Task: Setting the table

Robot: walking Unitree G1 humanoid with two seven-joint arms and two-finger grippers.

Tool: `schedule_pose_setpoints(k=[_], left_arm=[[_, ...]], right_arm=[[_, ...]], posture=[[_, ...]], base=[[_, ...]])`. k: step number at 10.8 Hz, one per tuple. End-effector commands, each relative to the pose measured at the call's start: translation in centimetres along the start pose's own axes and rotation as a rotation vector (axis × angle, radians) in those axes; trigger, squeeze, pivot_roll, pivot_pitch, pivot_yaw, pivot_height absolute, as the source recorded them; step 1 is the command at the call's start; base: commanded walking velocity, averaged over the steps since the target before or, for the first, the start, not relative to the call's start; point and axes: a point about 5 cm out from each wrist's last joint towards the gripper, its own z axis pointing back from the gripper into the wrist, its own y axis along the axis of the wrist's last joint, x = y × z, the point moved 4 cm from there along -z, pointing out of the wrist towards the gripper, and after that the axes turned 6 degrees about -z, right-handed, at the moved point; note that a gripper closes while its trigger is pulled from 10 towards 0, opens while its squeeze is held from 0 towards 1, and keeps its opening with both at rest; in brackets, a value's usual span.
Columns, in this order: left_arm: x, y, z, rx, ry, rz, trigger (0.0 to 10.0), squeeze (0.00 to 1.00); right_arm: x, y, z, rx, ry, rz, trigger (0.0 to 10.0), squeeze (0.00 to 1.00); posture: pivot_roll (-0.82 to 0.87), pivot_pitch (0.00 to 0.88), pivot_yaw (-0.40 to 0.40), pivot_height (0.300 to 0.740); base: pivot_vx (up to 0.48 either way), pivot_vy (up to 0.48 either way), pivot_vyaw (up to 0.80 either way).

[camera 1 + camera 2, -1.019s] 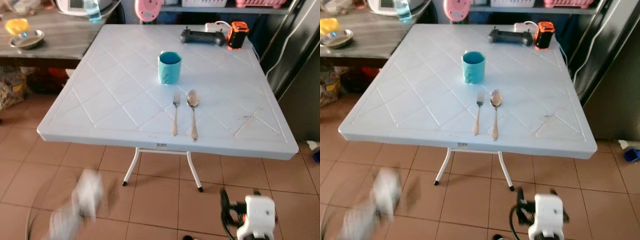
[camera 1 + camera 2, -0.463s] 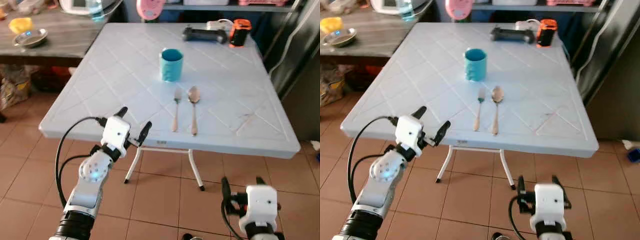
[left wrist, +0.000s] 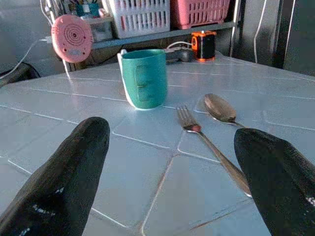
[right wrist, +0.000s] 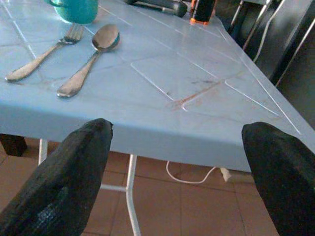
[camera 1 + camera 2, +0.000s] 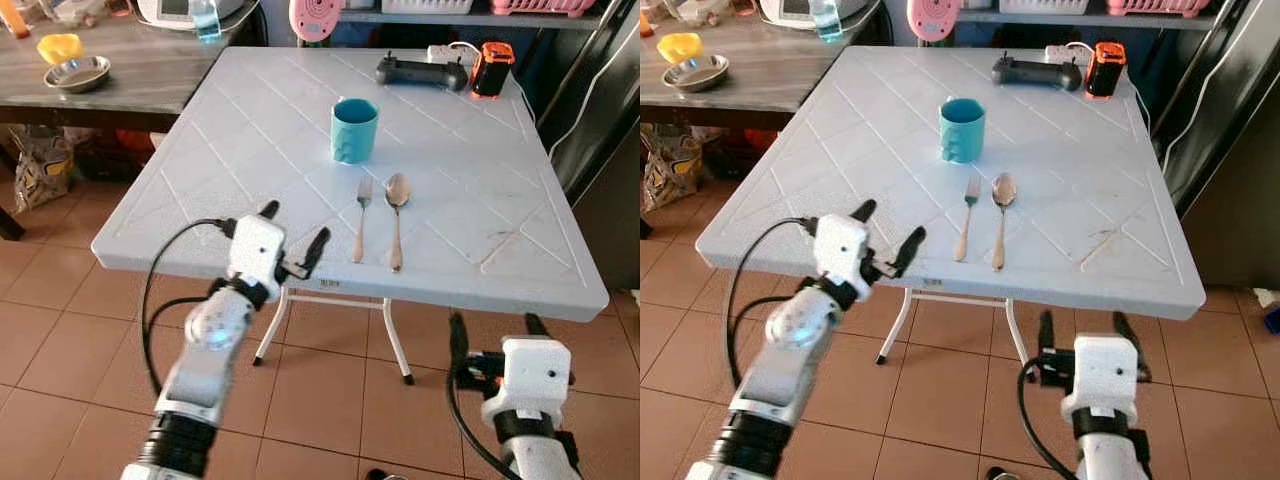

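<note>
- The right gripper sits low, nearest the camera, below the near edge of the pale blue square plastic table; its two black fingers are spread wide with nothing between them.
- The left gripper is raised at the table's near edge, fingers wide apart and empty, pointing toward the cutlery.
- A slim silver metal fork and a silver metal spoon lie side by side, close but apart, near the front edge; their long axes run near to far, handles toward the robot, tines and bowl pointing away.
- Just beyond them stands an upright teal mug; its contents cannot be seen.
- At the far edge lie a black handheld controller and an orange-and-black block.
- On the wooden side table to the left rests a shallow steel bowl.
</note>
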Motion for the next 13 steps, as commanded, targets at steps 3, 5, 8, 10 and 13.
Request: schedule_pose_setpoints(k=[3, 5, 8, 10, 13], left_arm=[[-0.8, 0.6, -1.0, 0.004, 0.049, -0.006, 10.0, 0.00], [-1.1, -0.6, -1.5, -0.045, 0.077, 0.018, 10.0, 0.00], [-0.4, -0.5, -2.3, -0.012, 0.063, 0.073, 10.0, 0.00], [-0.2, -0.6, -3.3, -0.038, 0.065, 0.082, 10.0, 0.00], [-0.9, -1.6, -2.9, -0.078, 0.069, 0.102, 10.0, 0.00]], right_arm=[[0.8, 1.5, 0.0, 0.051, -0.041, 0.034, 10.0, 0.00], [1.4, 2.2, -0.6, 0.075, -0.056, 0.045, 10.0, 0.00], [2.1, 2.9, -1.2, 0.091, -0.066, 0.057, 10.0, 0.00], [1.4, 3.3, -2.2, 0.100, -0.028, 0.052, 10.0, 0.00], [0.8, 2.9, -2.3, 0.084, -0.018, 0.030, 10.0, 0.00]], posture=[[0.01, 0.106, 0.051, 0.740], [0.00, 0.108, 0.049, 0.740], [-0.01, 0.108, 0.043, 0.740], [-0.01, 0.107, 0.044, 0.740], [0.01, 0.107, 0.040, 0.740]], base=[[0.000, 0.000, 0.00], [0.000, 0.000, 0.00], [0.000, 0.000, 0.00], [0.000, 0.000, 0.00], [0.000, 0.000, -0.27]])
